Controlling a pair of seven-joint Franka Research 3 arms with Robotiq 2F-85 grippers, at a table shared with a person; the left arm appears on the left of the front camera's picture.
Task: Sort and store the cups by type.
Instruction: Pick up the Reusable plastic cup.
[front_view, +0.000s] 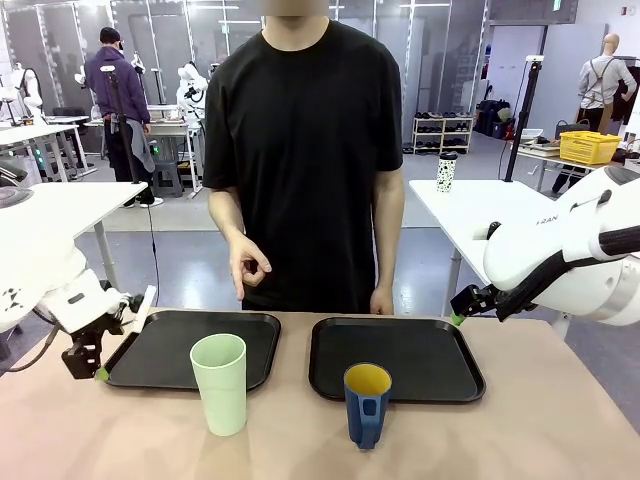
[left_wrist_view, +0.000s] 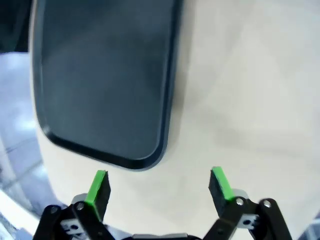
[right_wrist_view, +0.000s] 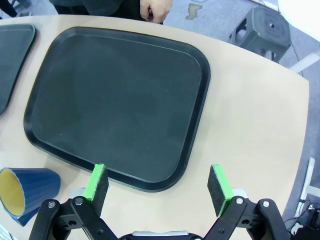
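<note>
Left gripper (left_wrist_view: 160, 181) spread wide, empty, above the table (left_wrist_view: 240, 100) beside a corner of the left tray (left_wrist_view: 105, 80); right gripper (right_wrist_view: 160, 181) equally wide, holding nothing, over an edge of the right tray (right_wrist_view: 120, 100)

Bright even light, blurry left-wrist view

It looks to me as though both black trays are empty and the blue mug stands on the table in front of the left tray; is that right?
Not quite: the front view shows the blue mug standing on the table in front of the right tray, not the left tray. Both black trays are indeed empty.
</note>
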